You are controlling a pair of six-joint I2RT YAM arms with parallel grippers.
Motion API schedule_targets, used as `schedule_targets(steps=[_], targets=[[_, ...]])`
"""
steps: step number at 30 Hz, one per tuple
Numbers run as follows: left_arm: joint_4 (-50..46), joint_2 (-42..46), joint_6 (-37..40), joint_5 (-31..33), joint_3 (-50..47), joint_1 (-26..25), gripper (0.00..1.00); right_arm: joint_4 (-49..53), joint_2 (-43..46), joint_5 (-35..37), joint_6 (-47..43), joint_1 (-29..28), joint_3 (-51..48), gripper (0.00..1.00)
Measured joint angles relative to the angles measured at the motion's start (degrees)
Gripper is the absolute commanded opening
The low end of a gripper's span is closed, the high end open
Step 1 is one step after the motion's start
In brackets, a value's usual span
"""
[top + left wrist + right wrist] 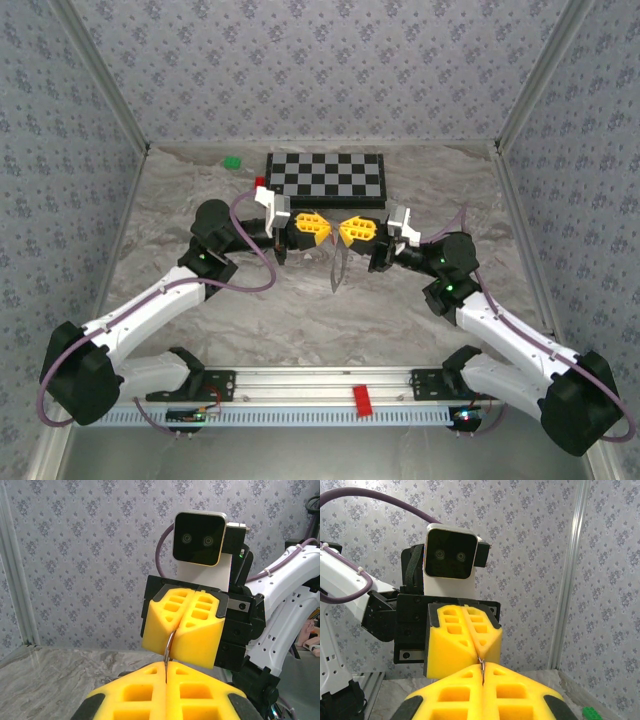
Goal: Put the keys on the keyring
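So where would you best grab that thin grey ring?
Likely across its thin wire, from opposite sides, as here: the left pincer and right pincer are each shut on the ring, nose to nose, the wire pinched between closed jaws.

Both arms reach forward from their bases and bend inward at the elbows, wrists turned to face each other above mid-table. The left gripper [326,231] and right gripper [344,231] meet tip to tip, nearly touching. Each has its yellow fingers [150,690] pressed together, pinching the keyring [169,645] between them.
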State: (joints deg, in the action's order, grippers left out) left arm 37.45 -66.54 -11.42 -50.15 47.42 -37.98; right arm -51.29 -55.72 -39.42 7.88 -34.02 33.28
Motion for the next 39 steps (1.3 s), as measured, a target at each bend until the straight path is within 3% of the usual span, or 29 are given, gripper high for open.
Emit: schedule_targets(steps=[21,39], targets=[[-0.07,0.00,0.09,-0.17,-0.02,-0.02,0.00,0.24,-0.90,0.00,-0.24,-0.48,0.44,0.00],[-1.70,0.79,1.66,1.73,-0.02,0.07,0.00,12.11,0.11,0.20,-0.90,-0.52,5.07,0.00]])
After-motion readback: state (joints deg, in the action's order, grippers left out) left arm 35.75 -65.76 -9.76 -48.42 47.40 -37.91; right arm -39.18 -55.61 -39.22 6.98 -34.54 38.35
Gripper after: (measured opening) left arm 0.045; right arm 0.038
